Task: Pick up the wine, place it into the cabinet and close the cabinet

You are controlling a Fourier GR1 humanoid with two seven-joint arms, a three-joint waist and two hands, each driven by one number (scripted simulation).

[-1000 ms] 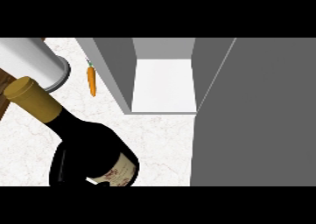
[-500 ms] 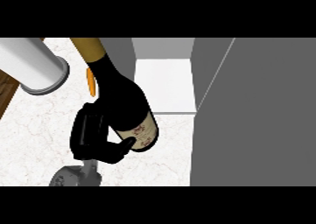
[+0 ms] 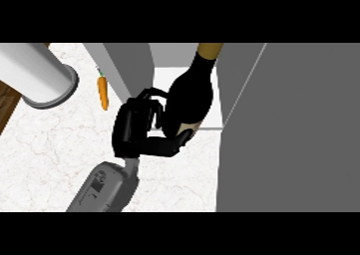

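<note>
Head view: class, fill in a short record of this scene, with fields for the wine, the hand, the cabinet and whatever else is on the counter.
wine bottle: dark, gold-capped neck pointing into the cabinet opening
left hand: curled round the bottle's lower body
right hand: not in view
cabinet: open, pale inside
cabinet door: grey, swung out at the right
carrot: on the counter, left of the cabinet
white cylinder: upper left
counter: white, marbled

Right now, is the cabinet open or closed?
Open. The cabinet shows its pale inside shelf, and the grey door stands swung out on the right. The hand holds the wine bottle at the opening.
</note>
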